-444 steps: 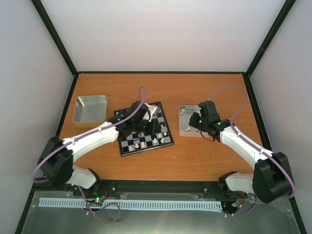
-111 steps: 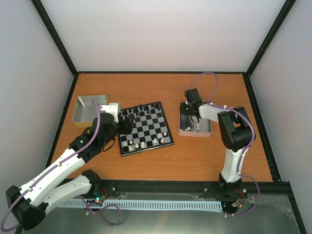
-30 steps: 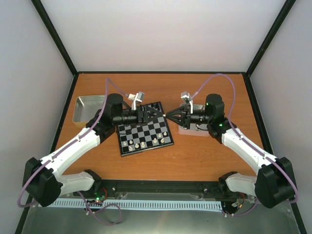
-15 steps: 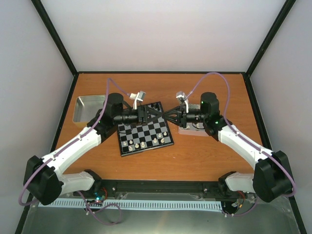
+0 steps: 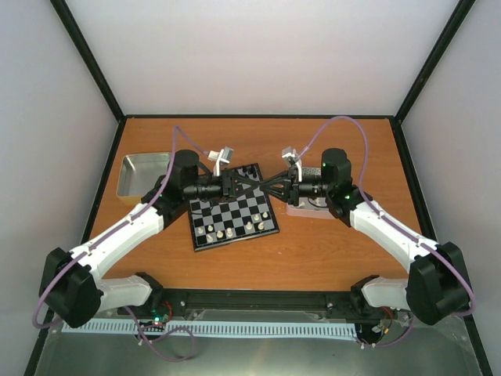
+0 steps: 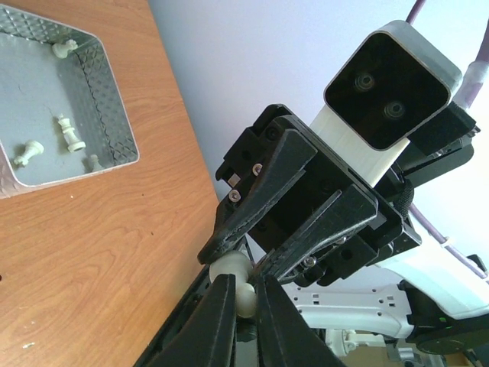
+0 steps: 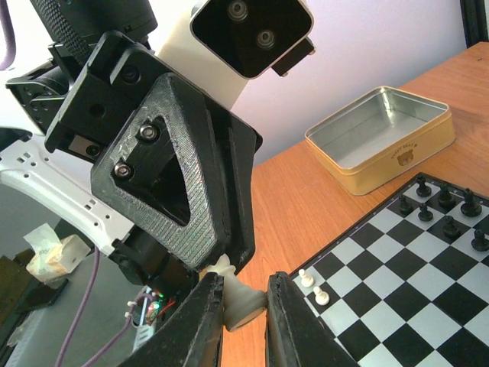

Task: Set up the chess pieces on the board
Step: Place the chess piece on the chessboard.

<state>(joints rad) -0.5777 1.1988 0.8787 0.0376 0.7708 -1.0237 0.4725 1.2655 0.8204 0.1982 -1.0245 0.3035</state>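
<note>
left gripper [image 6: 244, 289] + right gripper [image 7: 245, 292] | pinching one chess piece [image 7: 238, 300] (mid-air, by board [image 5: 236, 206])

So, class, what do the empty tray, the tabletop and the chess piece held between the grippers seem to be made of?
The tray: thin metal, shiny inside, gold-painted sides. The tabletop: wood or veneer, visible grain. The chess piece: probably plastic, smooth, cream.

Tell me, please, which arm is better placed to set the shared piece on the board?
Probably the left. Both the left gripper and the right gripper pinch the white piece, but the left one hangs over the board.
</note>
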